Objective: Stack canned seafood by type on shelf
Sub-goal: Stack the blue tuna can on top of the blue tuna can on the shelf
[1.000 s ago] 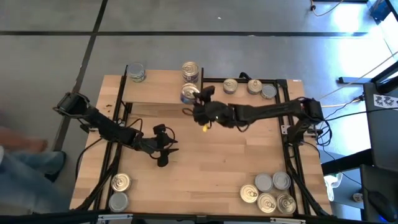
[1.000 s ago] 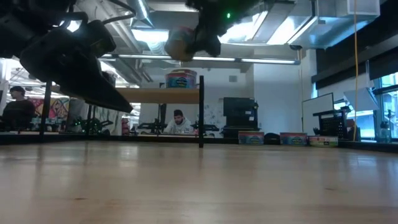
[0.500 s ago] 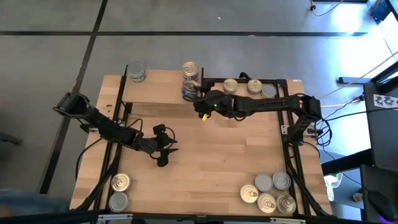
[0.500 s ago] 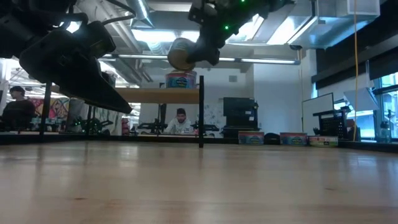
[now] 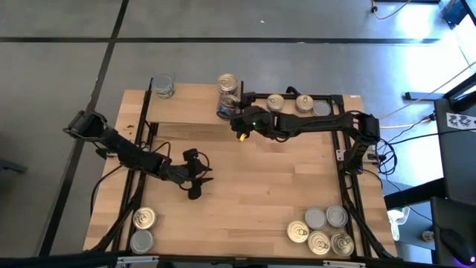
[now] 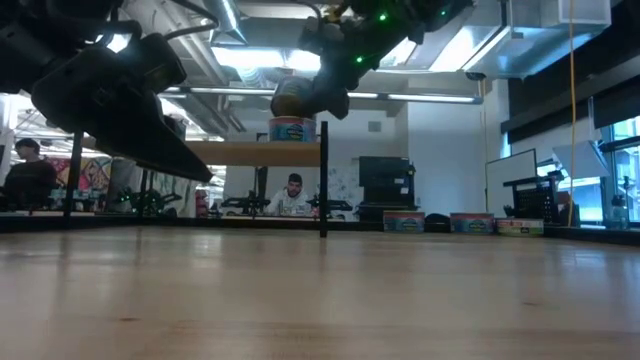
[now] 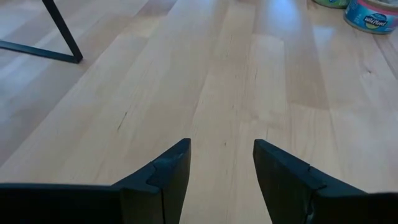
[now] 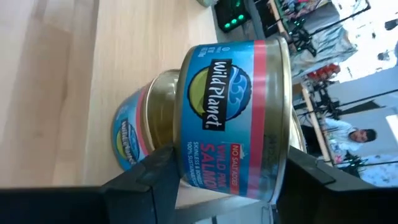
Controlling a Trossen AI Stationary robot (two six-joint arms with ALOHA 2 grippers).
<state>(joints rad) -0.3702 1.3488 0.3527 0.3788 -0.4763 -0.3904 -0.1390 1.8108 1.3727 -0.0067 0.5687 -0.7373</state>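
My right gripper [image 5: 233, 115] holds a blue-and-red labelled tin [image 8: 233, 118] over the light wood shelf [image 5: 190, 104], near its right end. In the low view this tin [image 6: 294, 98] hangs just above a like tin [image 6: 292, 128] that stands on the shelf board [image 6: 250, 152]. In the right wrist view that shelf tin [image 8: 132, 140] shows its gold top just behind the held one. Another tin [image 5: 162, 87] stands at the shelf's far left corner. My left gripper [image 5: 195, 184] waits open over the middle of the table, touching nothing. My right gripper pinches the tin between its two fingers, one finger [image 8: 149, 177] under its bottom end [image 8: 186, 158] and the other finger [image 8: 311, 180] over its top end [image 8: 285, 149]. The fingers reach in roughly level from the table's right. The tin is lifted clear and slightly tilted.
Three tins [image 5: 297, 103] lie on the table's far right, inside the black frame. Several tins [image 5: 321, 229] cluster at the near right corner, and two [image 5: 141, 228] at the near left. The shelf's black upright [image 6: 323, 180] stands close by the held tin.
My right gripper has carried the tin toward the table's far edge, over the shelf, and lowered it toward the tin standing there. The held tin has tipped slightly on the way. My left arm has kept still.
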